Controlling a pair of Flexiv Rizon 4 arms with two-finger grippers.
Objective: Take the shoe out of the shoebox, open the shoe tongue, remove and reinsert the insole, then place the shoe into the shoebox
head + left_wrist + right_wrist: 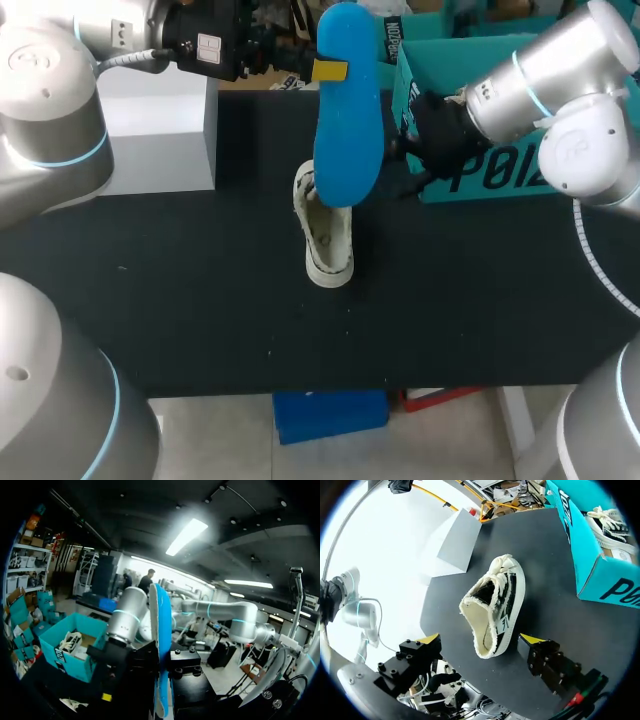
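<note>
— Where is the insole [348,130]?
— Our left claw [330,71] is closed on it, upright. Our right claw [481,639] stands wide; just ahead of it the shoe [497,600] rests on the counter [540,555], and farther the shoebox [600,575].

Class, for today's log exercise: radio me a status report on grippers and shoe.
Left gripper shut on insole, held high above table. Right gripper open near shoe, not touching. Shoe on table beside shoebox, insole out. No obstruction seen.
</note>
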